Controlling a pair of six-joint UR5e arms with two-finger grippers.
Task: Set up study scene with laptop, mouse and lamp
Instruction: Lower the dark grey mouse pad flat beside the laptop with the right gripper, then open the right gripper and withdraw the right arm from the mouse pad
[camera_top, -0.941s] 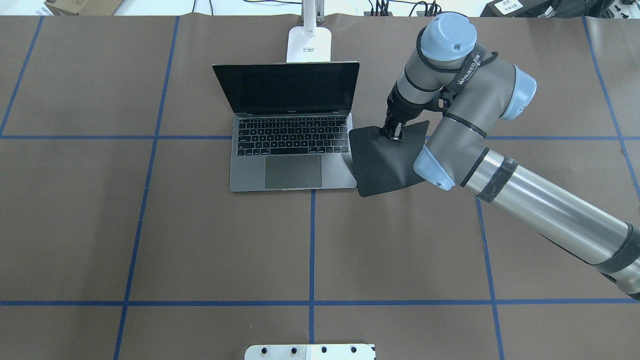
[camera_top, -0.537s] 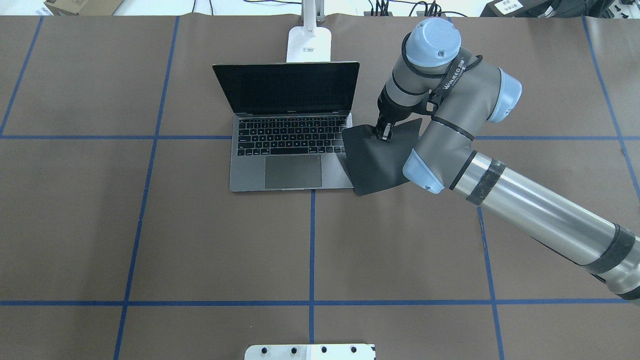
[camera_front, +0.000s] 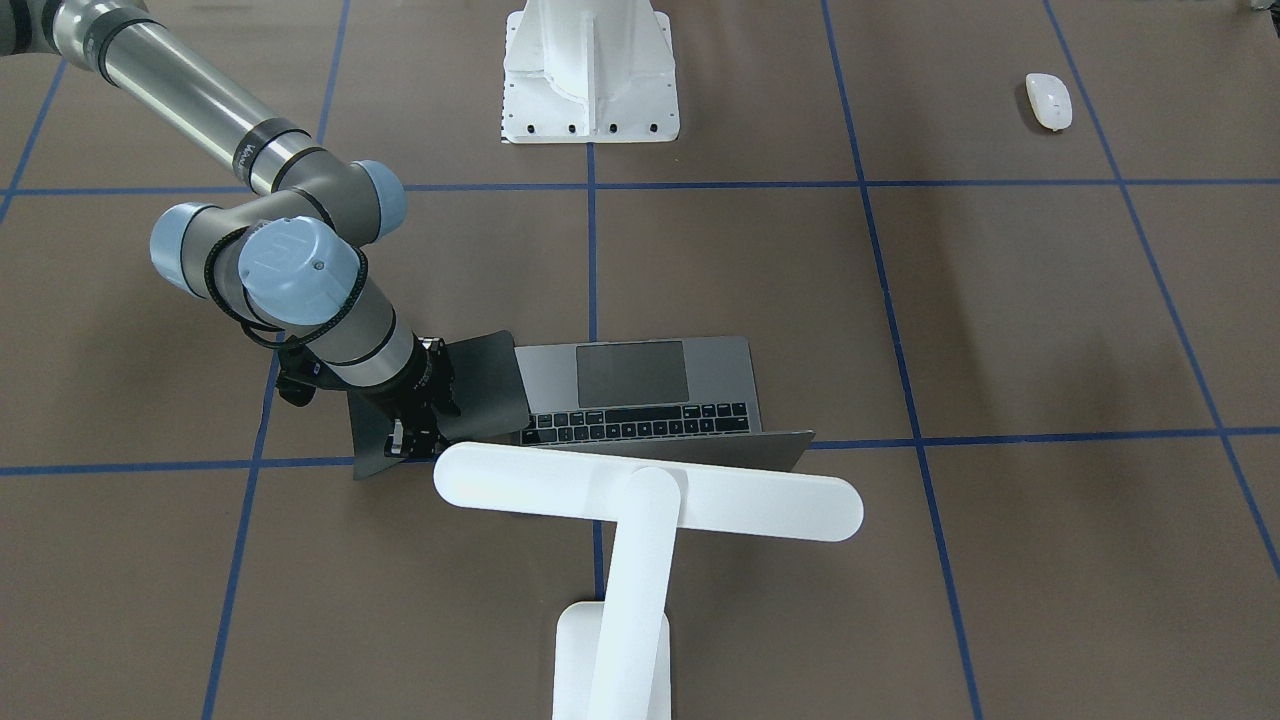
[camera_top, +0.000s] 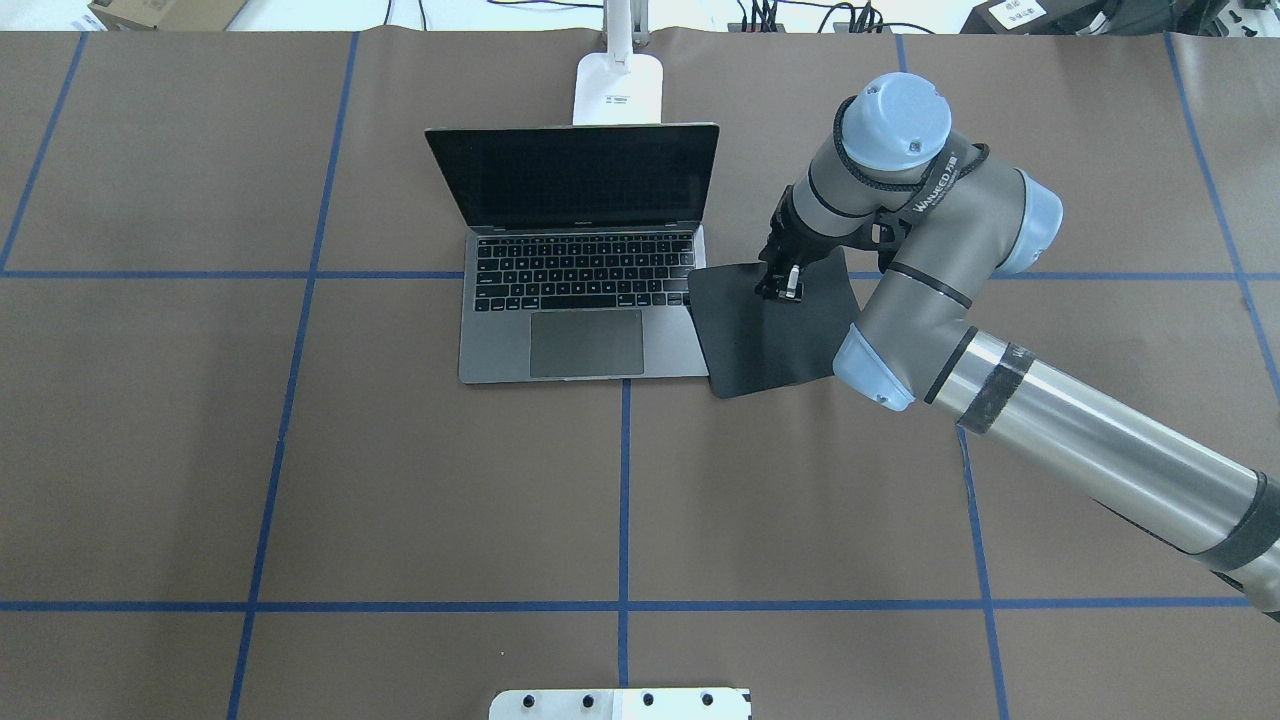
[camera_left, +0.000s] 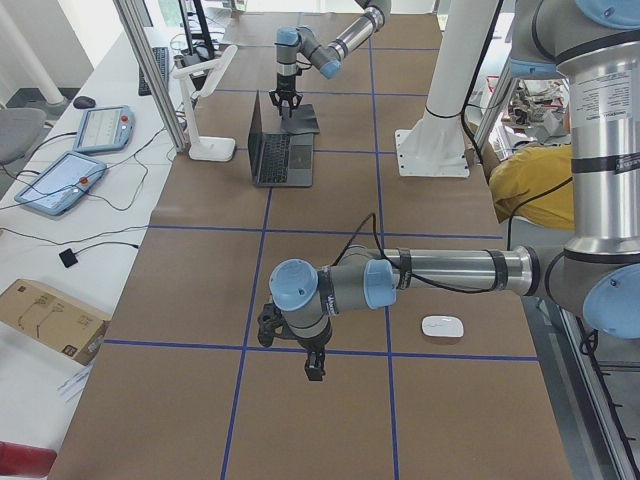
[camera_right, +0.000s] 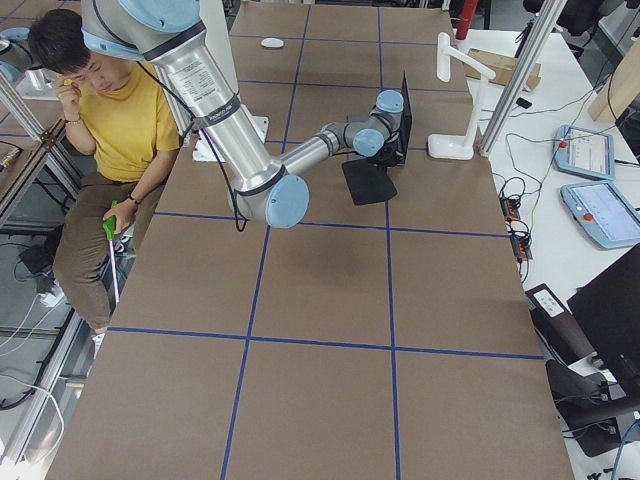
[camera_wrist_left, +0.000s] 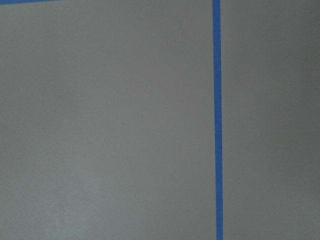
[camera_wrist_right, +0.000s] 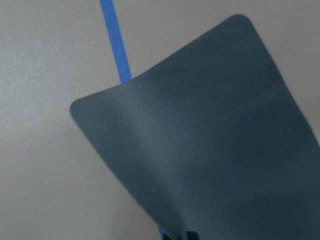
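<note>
The right gripper (camera_top: 780, 288) releases the far edge of the black mat (camera_top: 760, 340), just beside the open laptop (camera_top: 585, 330). The overhead view misses the mouse (camera_front: 1048, 101), which the front view shows well apart. I cannot tell how open the left gripper (camera_left: 314, 370) is.

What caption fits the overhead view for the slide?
Right tool releases the black mat beside the open laptop; lamp behind the screen.

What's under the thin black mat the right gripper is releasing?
Brown table cover and a blue tape line run beneath the thin black square mat being released by the right gripper. One edge seems to overlap the side of the slim grey metal laptop. The rest underneath is covered.
</note>
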